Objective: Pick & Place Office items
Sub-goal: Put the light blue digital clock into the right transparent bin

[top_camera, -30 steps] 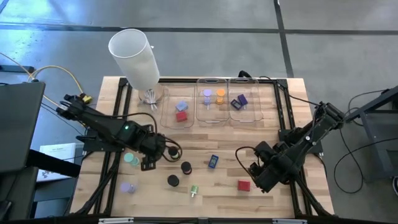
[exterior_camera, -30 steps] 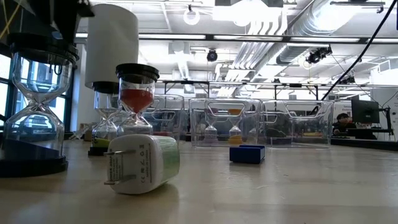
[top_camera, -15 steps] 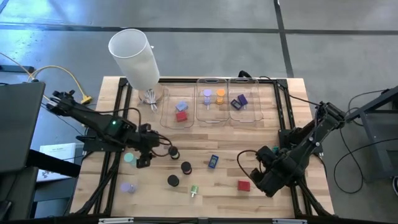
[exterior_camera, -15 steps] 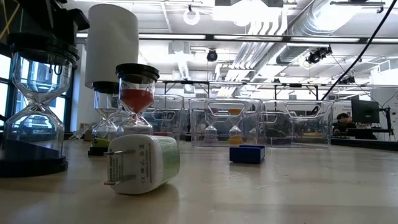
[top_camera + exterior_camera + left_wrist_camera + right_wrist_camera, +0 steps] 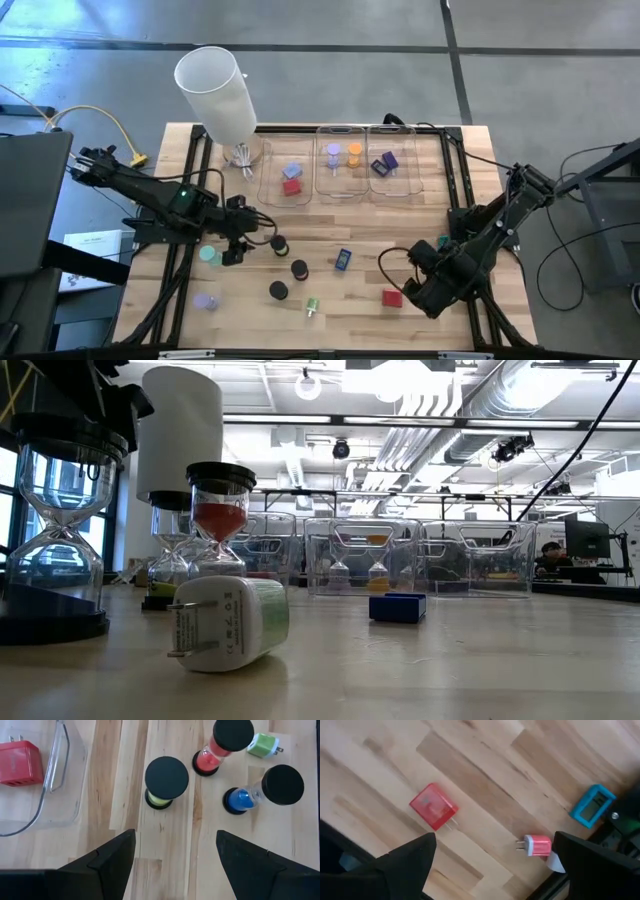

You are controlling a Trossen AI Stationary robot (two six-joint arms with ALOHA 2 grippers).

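Left gripper (image 5: 172, 857) hangs open beside a yellow hourglass (image 5: 166, 781); a skewed close could topple it. Right gripper (image 5: 492, 862), open, hovers to one side of the red charger (image 5: 434, 805).

Light wooden plank surface (image 5: 360, 225). Along its far edge: three clear rectangular plastic trays (image 5: 338, 182) and a tall white translucent cylinder (image 5: 216, 93). Near half: black-capped hourglass timers (image 5: 299, 269), a blue block (image 5: 343, 259), a red plug block (image 5: 391, 297), a green plug piece (image 5: 312, 306), teal (image 5: 208, 255) and lavender caps (image 5: 204, 301).
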